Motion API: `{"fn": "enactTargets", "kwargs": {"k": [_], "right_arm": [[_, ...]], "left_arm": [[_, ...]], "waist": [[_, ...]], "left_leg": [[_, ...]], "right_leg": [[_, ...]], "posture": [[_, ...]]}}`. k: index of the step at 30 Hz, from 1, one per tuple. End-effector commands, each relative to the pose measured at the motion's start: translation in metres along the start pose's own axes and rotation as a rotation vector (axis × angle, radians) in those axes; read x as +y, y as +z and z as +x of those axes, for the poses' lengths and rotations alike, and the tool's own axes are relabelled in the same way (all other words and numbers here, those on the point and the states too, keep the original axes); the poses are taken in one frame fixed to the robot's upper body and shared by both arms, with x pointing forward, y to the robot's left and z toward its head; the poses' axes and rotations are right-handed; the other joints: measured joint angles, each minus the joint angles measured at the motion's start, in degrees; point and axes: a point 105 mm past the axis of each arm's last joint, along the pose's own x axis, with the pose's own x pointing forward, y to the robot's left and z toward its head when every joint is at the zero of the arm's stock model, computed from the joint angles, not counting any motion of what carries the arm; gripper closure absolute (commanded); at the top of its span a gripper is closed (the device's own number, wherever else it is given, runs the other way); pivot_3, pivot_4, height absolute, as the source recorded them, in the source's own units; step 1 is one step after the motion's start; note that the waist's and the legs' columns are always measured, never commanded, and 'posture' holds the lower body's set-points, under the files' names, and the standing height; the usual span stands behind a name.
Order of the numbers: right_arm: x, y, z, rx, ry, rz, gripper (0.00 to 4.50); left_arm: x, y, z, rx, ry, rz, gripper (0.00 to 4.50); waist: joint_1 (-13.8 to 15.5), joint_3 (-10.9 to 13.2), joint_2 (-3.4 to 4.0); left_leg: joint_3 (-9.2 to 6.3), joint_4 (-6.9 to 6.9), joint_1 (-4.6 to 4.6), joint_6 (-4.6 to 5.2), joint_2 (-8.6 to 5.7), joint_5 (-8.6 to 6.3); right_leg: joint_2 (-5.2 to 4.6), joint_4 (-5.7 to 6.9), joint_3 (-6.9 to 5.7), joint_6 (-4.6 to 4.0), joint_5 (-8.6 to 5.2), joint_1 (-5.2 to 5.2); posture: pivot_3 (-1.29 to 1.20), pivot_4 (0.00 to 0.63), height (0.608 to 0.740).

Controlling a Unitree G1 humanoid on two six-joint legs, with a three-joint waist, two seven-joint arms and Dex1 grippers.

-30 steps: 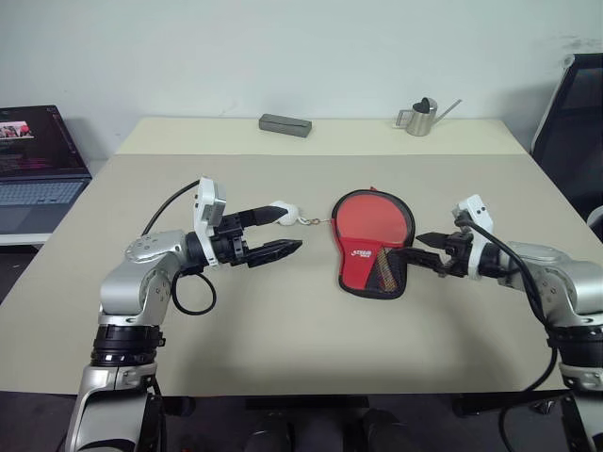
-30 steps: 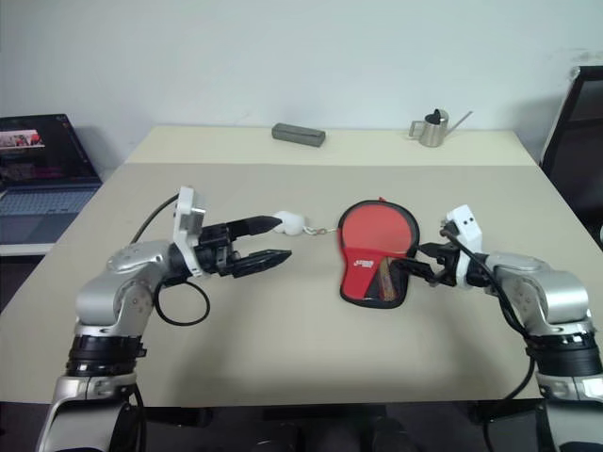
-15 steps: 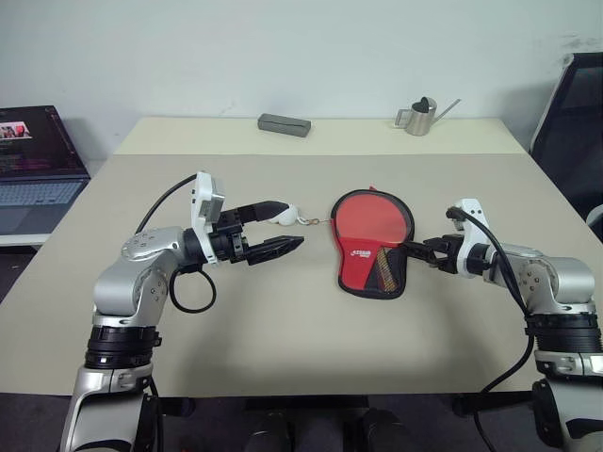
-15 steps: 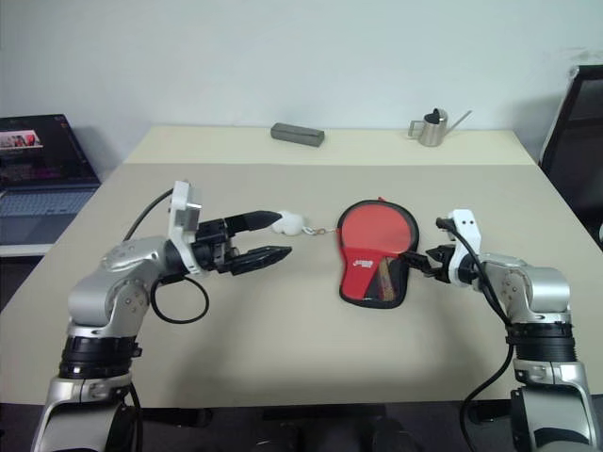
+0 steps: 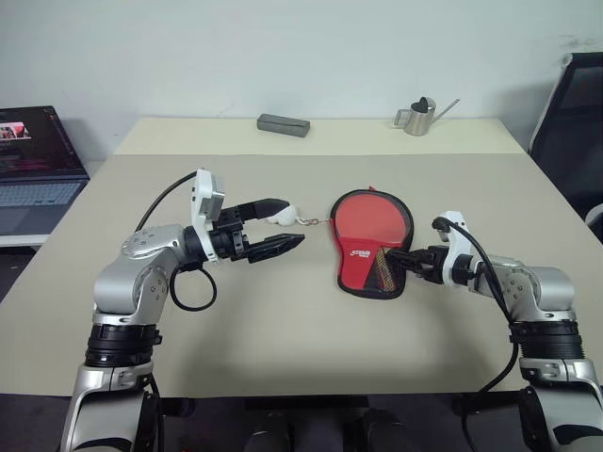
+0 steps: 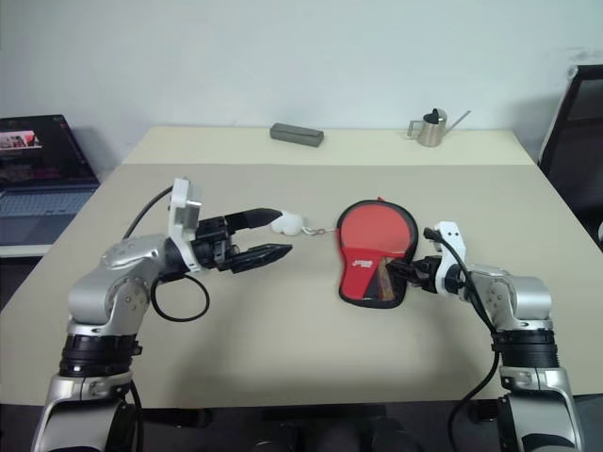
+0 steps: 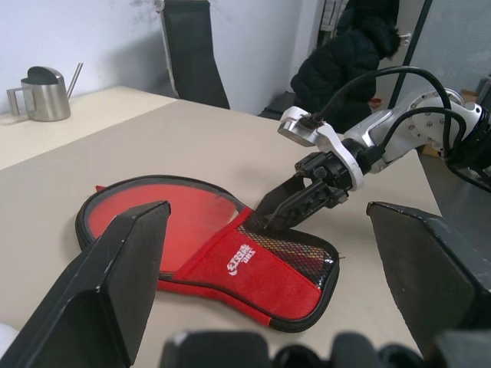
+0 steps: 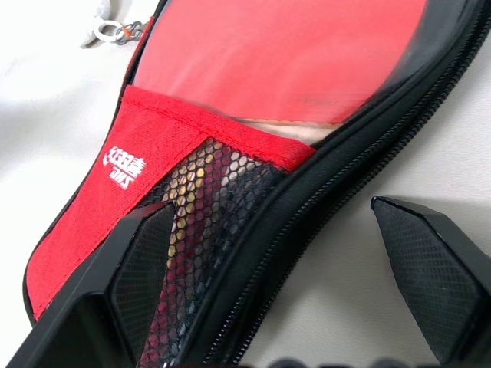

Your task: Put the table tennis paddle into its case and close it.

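Right claw (image 5: pixel 412 266) lower, open at case (image 5: pixel 372 273)

This looks like an office or a robot test room. A plain white wall (image 5: pixel 283 47) stands behind a wide beige table (image 5: pixel 283 339). An open laptop (image 5: pixel 33 165) sits on a low desk far out beyond the left gripper (image 5: pixel 273 226)'s arm. A black office chair (image 5: pixel 575 113) stands behind the right gripper (image 5: pixel 407 264).

The round red-bladed table tennis paddle (image 5: pixel 370 218) lies inside the soft red-and-black zip case (image 5: pixel 363 268) at the middle of the beige table (image 5: pixel 283 339). A small white ball (image 5: pixel 281 215) sits just left of the case. Behind them, near the far edge, lie a grey rectangular block (image 5: pixel 285 124) on the left and a small metal watering can (image 5: pixel 417 117) on the right.
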Motion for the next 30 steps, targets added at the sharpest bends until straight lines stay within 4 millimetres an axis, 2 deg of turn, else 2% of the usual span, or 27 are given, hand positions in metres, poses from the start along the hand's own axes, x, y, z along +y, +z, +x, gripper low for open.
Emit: {"fn": "enactTargets", "kwargs": {"k": [1,11,15,22,25,30], "right_arm": [[0.011,0.003,0.009,-0.012,0.041,-0.014,0.02],[0.007,0.002,0.017,-0.011,0.018,0.021,0.02],[0.006,-0.002,0.018,0.001,0.010,0.032,1.22],[0.011,-0.010,0.023,0.024,0.006,0.062,3.63],[0.016,-0.012,0.026,0.031,0.009,0.076,4.48],[0.023,-0.012,0.029,0.035,0.017,0.110,4.49]], "left_arm": [[-0.002,0.014,0.000,-0.022,0.000,0.064,0.00],[0.000,0.011,-0.004,-0.012,0.020,0.069,0.00],[0.001,0.004,-0.013,0.022,0.040,0.066,0.00],[-0.006,-0.017,-0.030,0.114,0.045,0.049,0.00],[-0.011,-0.024,-0.035,0.146,0.034,0.039,0.00],[-0.023,-0.032,-0.040,0.182,-0.007,0.014,0.00]], "waist": [[-0.3,0.0,0.00],[-0.8,0.0,0.00],[-0.8,0.0,0.00],[-0.8,0.0,0.00],[-0.8,0.0,0.00],[-0.9,0.0,0.00]], "left_leg": [[0.00,0.00,0.00,0.00,0.01,0.00],[0.13,0.00,0.13,0.00,0.11,0.00],[0.15,-0.01,0.16,0.00,0.14,0.00],[0.17,-0.18,0.18,0.00,0.18,0.00],[0.19,-0.17,0.21,0.00,0.19,0.00],[0.27,-0.19,0.28,0.00,0.34,0.00]], "right_leg": [[0.01,0.00,0.00,0.00,0.00,0.00],[0.10,0.03,0.11,-0.06,0.04,0.03],[0.14,0.03,0.14,-0.07,0.05,0.03],[0.15,-0.02,0.15,-0.09,0.04,0.00],[0.15,-0.01,0.17,-0.09,0.05,0.01],[0.28,-0.01,0.22,-0.14,0.07,0.02]], "posture": [[0.00,0.150,0.740],[0.00,0.150,0.740],[0.00,0.150,0.740],[0.00,0.150,0.740],[0.00,0.150,0.740],[0.00,0.150,0.740]]}}
